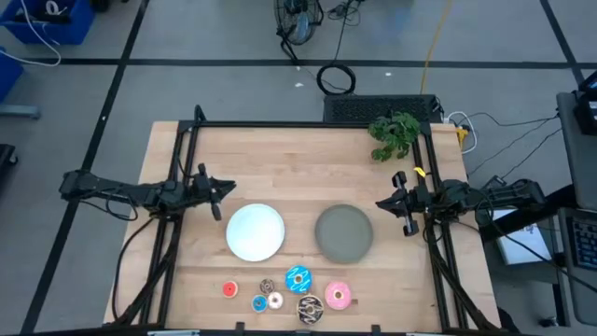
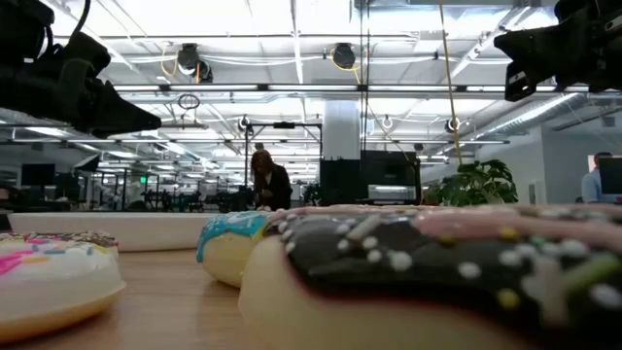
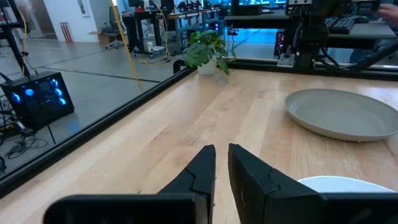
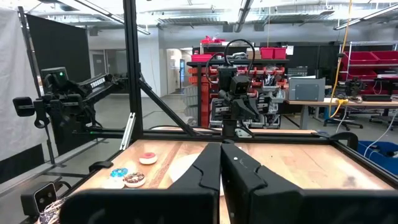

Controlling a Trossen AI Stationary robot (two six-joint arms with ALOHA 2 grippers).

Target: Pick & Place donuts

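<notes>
Pincers raised at opposite table edges, empty.

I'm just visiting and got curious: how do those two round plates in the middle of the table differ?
The white plate is bright white, while the grey plate is a dull grey-green. The white plate sits nearer the left arm, the grey plate nearer the right arm. The two plates look about equally wide. Both are round, lie flat on the table, and hold no donuts.

Bare wood behind white plate and grey plate, plant in far corner
</notes>
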